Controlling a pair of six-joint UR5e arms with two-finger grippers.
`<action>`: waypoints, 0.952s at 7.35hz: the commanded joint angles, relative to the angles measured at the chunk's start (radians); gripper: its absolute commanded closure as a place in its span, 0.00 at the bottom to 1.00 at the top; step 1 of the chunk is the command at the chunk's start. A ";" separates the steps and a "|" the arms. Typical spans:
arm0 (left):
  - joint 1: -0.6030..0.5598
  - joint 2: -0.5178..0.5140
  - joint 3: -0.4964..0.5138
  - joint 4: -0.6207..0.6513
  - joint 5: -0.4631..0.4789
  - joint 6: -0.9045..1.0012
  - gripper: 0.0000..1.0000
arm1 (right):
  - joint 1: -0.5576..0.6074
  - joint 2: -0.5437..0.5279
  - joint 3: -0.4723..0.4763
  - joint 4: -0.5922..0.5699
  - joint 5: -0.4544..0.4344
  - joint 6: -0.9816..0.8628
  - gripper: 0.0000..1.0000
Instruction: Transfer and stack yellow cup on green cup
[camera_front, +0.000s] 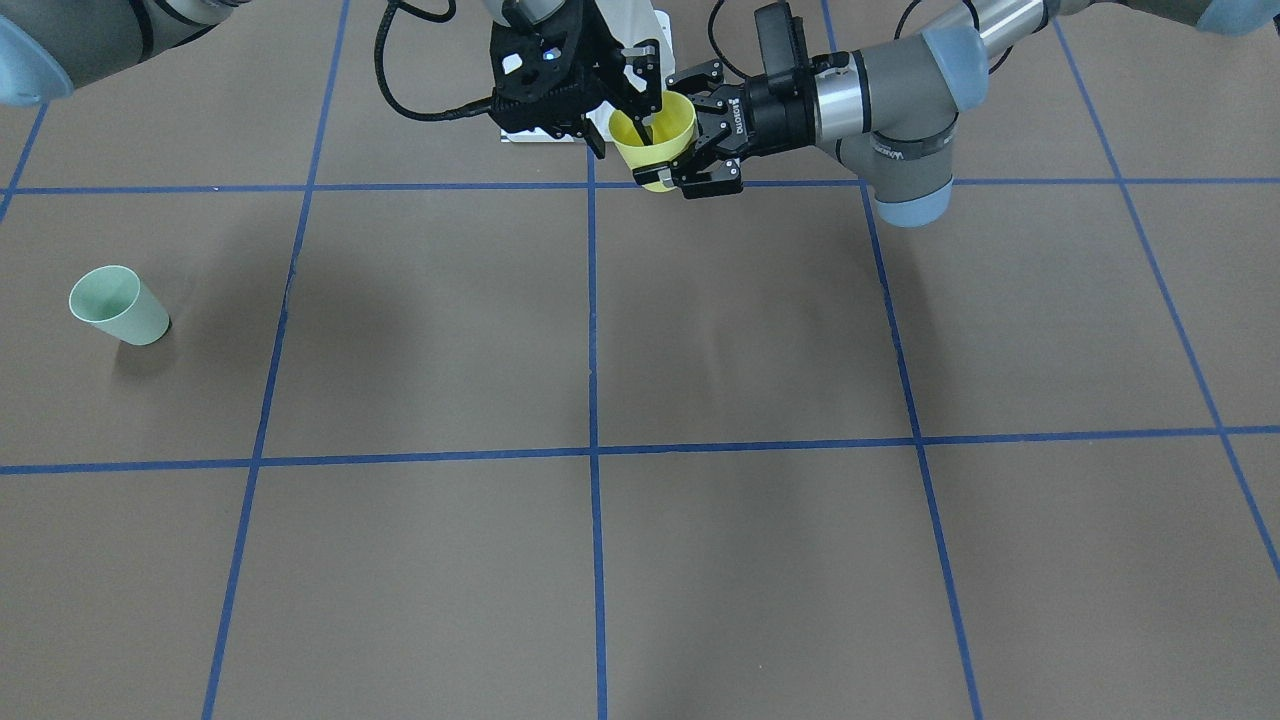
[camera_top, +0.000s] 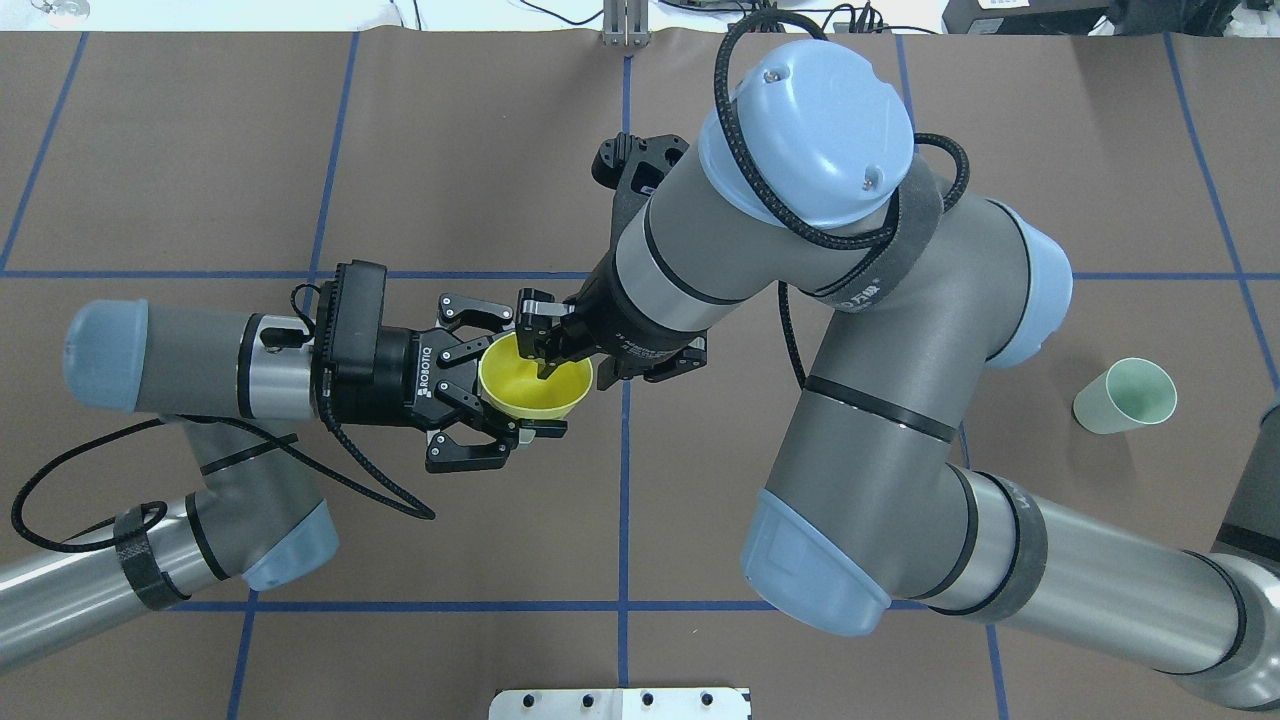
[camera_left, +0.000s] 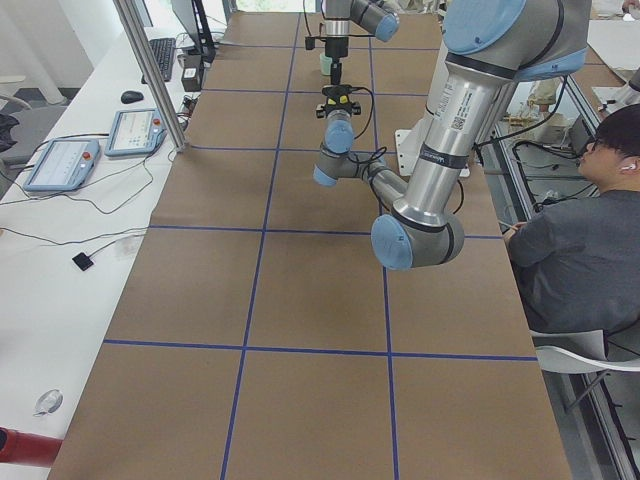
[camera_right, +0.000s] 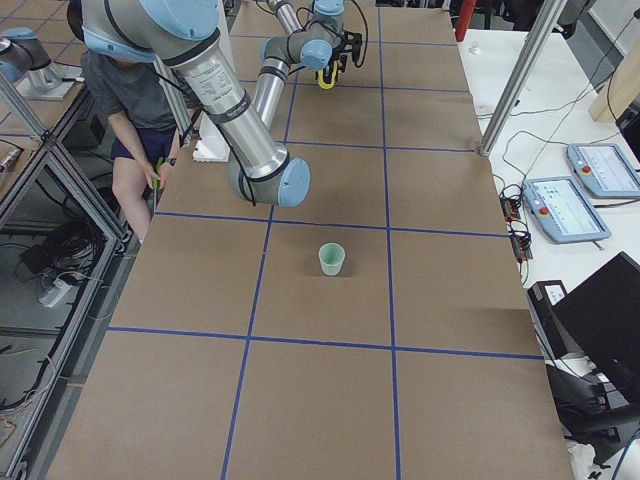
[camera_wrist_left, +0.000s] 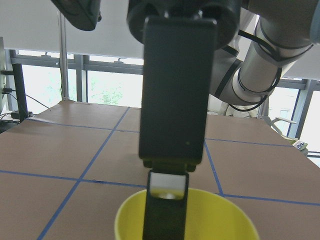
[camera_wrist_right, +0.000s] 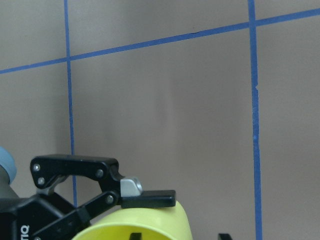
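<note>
Yellow cup: small lemon-yellow tapered plastic tumbler (camera_front: 672, 130), upright with its mouth up, at the top centre of the front-facing view and held off the surface between the two pincers.
Left pincer: left pincer (camera_top: 518, 385) comes in level from the left of the overhead view. Its two fingers are clamped on the outer wall of the yellow cup from opposite sides. In the right wrist view one pad (camera_wrist_right: 148, 199) lies against the cup just below the rim.
Right pincer: right pincer (camera_front: 619, 135) points down over the cup's rim. One finger reaches inside the cup and the other hangs outside the wall. The right wrist view shows a gap on each side of the wall, so the fingers are spread and grip nothing.
Green cup: small pale mint-green tapered plastic tumbler (camera_front: 118, 305), standing upright on the surface at the left edge of the front-facing view, centre right in the overhead view, well apart from the yellow cup and from both pincers.
Surface: brown sheet (camera_front: 750, 330) divided into squares by blue tape lines.
Surroundings: a seated person (camera_left: 575, 250) at the right edge of the left-side view.
</note>
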 joint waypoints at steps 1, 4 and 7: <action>0.006 0.000 0.003 0.000 0.000 0.000 1.00 | 0.001 -0.001 0.000 0.000 0.003 -0.003 0.95; 0.006 -0.009 0.002 0.002 0.000 -0.003 0.43 | 0.001 -0.006 -0.002 0.000 -0.004 -0.006 1.00; 0.006 -0.006 0.005 0.006 0.000 -0.003 0.00 | 0.001 -0.015 0.000 -0.002 -0.007 -0.007 1.00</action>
